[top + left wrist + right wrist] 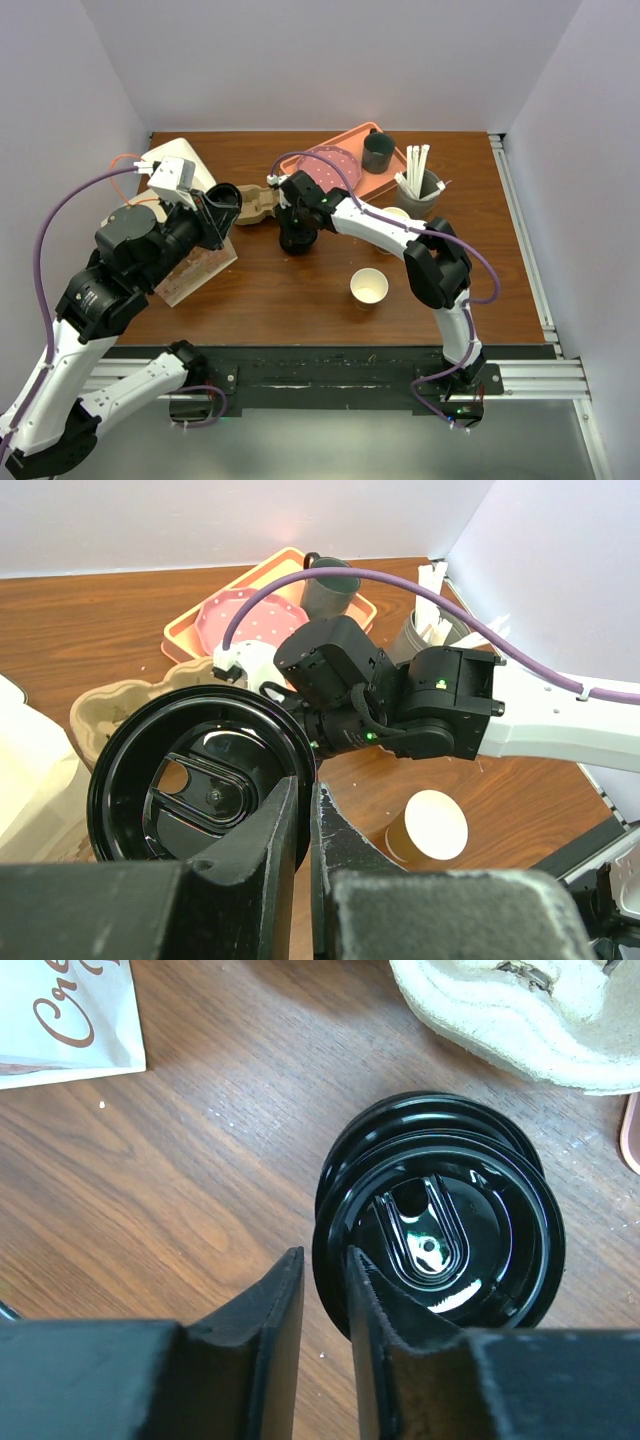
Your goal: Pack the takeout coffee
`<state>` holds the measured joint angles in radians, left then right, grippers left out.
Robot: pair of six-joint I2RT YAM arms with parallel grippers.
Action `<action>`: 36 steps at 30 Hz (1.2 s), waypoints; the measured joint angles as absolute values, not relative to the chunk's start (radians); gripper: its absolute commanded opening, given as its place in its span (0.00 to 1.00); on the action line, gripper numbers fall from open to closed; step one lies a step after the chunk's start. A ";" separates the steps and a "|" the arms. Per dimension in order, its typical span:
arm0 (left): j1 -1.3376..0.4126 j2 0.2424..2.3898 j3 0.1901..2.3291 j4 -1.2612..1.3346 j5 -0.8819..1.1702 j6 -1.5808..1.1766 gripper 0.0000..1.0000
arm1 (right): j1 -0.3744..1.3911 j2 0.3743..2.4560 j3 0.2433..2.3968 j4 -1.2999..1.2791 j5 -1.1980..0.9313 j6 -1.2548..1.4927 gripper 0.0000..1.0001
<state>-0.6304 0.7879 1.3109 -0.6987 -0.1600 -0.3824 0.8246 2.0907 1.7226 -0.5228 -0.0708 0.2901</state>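
This is a robot test bench in a lab, not a café. In the overhead view, a wooden table [300, 290] is boxed in by bare pale walls [330, 60] at the top and on both sides. Metal rails [520, 230] run along its right and lower edges. Two robot arms [400, 235] are bolted at the bottom, with purple cables [40, 260] looping off them. A tray [345, 136], a mug [378, 152] and a paper cup [369, 288] stand on the table.

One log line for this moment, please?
left gripper: pinching black sip lid | right gripper: at rim of lid stack | paper cup: uncovered, standing apart
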 measured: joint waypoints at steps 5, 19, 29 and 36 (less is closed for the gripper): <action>-0.630 0.791 1.311 -0.699 -0.159 -0.382 0.00 | 0.825 2.091 1.723 -0.524 -0.071 0.289 0.36; -0.630 0.793 1.311 -0.698 -0.130 -0.383 0.00 | 0.825 2.055 1.759 -0.550 -0.062 0.290 0.37; -0.630 0.809 1.311 -0.677 0.043 -0.434 0.00 | 0.824 1.440 1.361 -0.449 -0.149 0.109 0.53; -0.630 0.879 1.228 -0.545 0.340 -0.541 0.00 | 0.827 1.049 1.241 -0.387 -0.268 -0.079 0.61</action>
